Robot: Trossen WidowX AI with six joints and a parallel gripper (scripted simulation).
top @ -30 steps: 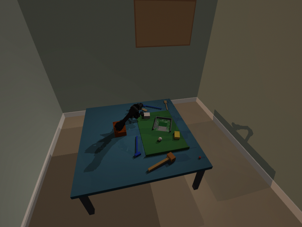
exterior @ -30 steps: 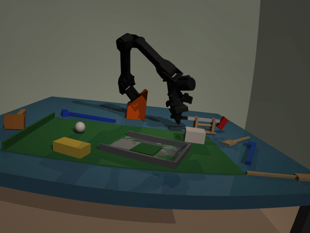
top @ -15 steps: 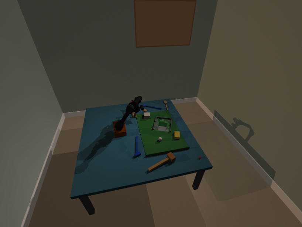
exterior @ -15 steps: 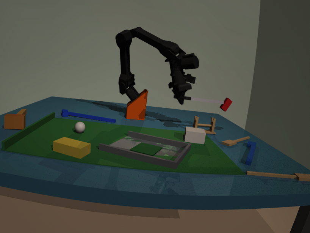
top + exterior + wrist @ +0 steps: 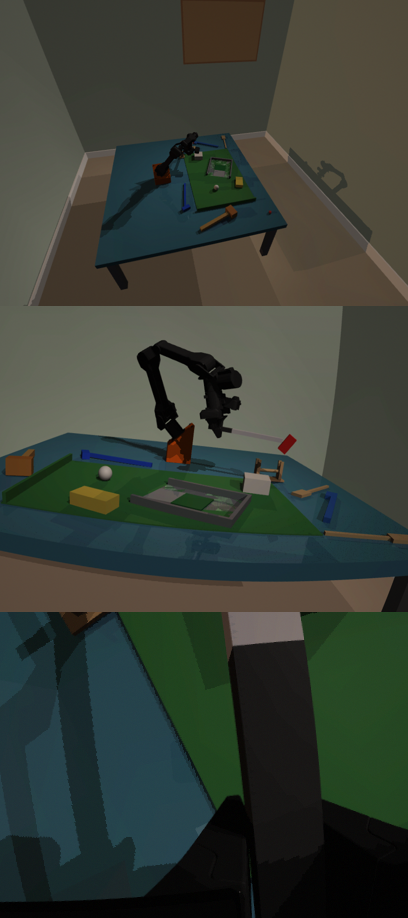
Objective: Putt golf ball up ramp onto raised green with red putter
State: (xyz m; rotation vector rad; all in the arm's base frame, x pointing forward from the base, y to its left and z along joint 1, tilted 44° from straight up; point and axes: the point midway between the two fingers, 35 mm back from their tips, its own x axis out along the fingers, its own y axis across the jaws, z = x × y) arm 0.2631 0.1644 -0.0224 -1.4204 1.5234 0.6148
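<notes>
While the gripper (image 5: 218,432) is pinching the dark grip end of the red putter (image 5: 258,437), the club is hanging in the air above the wooden rack (image 5: 269,469), its shaft reaching out sideways and its red head tilting slightly downward. The golf ball (image 5: 104,473) is sitting on the green mat (image 5: 59,482), well apart from the walled raised green (image 5: 192,501), with a yellow block (image 5: 94,499) lying near it.

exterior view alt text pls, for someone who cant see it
A black robot arm's end effector grips the dark handle end of a red-headed putter, holding it in the air above a blue table. Below, a green mat carries a white golf ball, a yellow block and a grey-framed raised green.
</notes>
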